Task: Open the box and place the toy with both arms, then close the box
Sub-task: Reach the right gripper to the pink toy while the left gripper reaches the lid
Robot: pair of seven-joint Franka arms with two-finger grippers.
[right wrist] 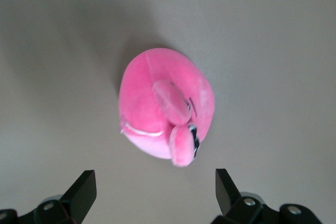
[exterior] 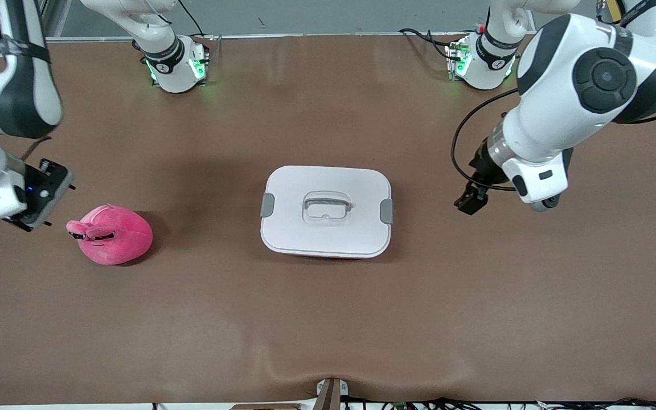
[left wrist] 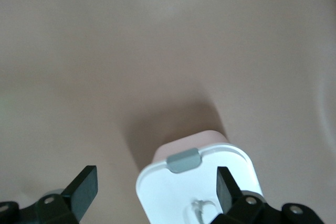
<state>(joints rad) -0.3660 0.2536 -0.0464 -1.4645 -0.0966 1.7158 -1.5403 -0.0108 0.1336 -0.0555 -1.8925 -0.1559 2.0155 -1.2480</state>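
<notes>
Front view: toy (exterior: 110,234) sits nearest, toward the right arm's end, right gripper (exterior: 43,196) spread empty beside it. Box (exterior: 326,210) lies mid-table, lid on. I steer the empty, spread left gripper (exterior: 472,199) squarely onto 1 grey clip (exterior: 385,211).

Three cams: one high front, two on the wrists.
Front looks down over the whole bench (exterior: 328,319), facing the bases. Left wrist looks down close on the box (left wrist: 197,190), right wrist on the toy (right wrist: 165,103); front shares both.
</notes>
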